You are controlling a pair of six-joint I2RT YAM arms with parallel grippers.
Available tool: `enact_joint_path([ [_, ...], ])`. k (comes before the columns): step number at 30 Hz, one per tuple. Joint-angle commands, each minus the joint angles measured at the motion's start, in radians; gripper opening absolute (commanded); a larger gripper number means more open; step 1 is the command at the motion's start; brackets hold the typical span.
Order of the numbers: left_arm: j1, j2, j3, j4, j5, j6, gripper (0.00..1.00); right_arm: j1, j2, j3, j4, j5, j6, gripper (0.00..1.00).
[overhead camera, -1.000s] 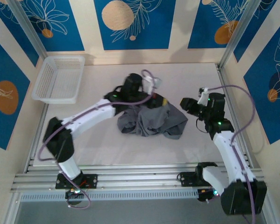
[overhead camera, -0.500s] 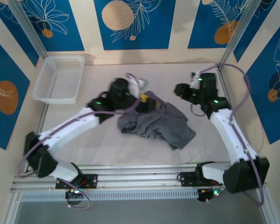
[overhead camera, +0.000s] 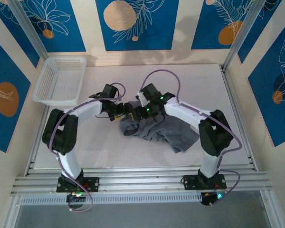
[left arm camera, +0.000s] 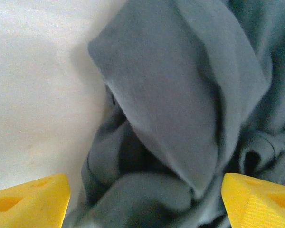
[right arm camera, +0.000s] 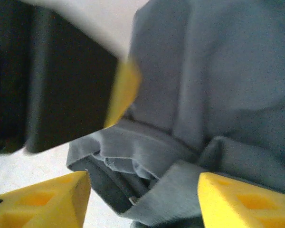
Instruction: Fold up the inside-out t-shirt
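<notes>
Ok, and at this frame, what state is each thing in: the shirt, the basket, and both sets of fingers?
t-shirt: crumpled in a heap on the table, not yet folded.
white basket: upright, empty, at the far-left corner.
left fingers: open, spread wide over the cloth, gripping nothing.
right fingers: open, over the shirt's edge, gripping nothing.

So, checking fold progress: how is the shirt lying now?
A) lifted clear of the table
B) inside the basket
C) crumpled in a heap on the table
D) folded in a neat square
C: the shirt lies bunched and creased on the table, apart from the basket.
</notes>
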Motion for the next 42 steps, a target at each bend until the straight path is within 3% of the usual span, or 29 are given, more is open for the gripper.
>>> enact_joint_path([
  [1,-0.001,0.057,0.080,0.101,-0.014,-0.043,0.83,0.055,0.054,0.019,0.032,0.040,-0.064,0.66],
  [4,0.005,0.113,0.102,0.146,-0.032,-0.061,0.77,0.085,0.106,0.020,0.054,0.097,-0.113,0.65],
  [6,0.010,0.139,0.113,0.174,-0.022,-0.074,0.63,0.095,0.126,0.010,0.077,0.136,-0.142,0.60],
  [9,0.020,0.163,0.136,0.180,0.000,-0.075,0.11,0.090,0.113,-0.014,0.108,0.191,-0.152,0.24],
  [10,0.024,0.158,0.143,0.171,0.003,-0.070,0.00,0.082,0.090,-0.036,0.129,0.202,-0.155,0.15],
  [12,0.040,0.124,0.146,0.146,-0.002,-0.051,0.00,0.061,0.020,-0.100,0.190,0.206,-0.166,0.00],
  [19,0.130,-0.161,0.251,-0.138,-0.071,0.050,0.00,-0.090,-0.382,-0.401,0.410,0.192,-0.192,0.00],
  [23,0.126,-0.277,0.377,-0.256,-0.042,0.093,0.00,-0.176,-0.581,-0.544,0.470,0.224,-0.216,0.00],
  [29,0.070,-0.279,0.431,-0.330,-0.045,0.116,0.00,-0.221,-0.686,-0.689,0.430,0.196,-0.170,0.00],
  [34,0.057,-0.203,0.376,-0.316,-0.083,0.105,0.00,-0.192,-0.751,-0.868,0.510,0.045,0.052,0.00],
  [35,0.053,-0.183,0.372,-0.306,-0.071,0.105,0.00,-0.179,-0.753,-0.876,0.504,0.051,0.080,0.05],
  [38,0.018,-0.121,0.379,-0.288,-0.035,0.116,0.00,-0.171,-0.744,-0.811,0.440,-0.048,0.095,0.35],
  [42,-0.045,-0.057,0.403,-0.290,-0.033,0.117,0.00,-0.123,-0.649,-0.607,0.359,-0.054,0.039,0.45],
])
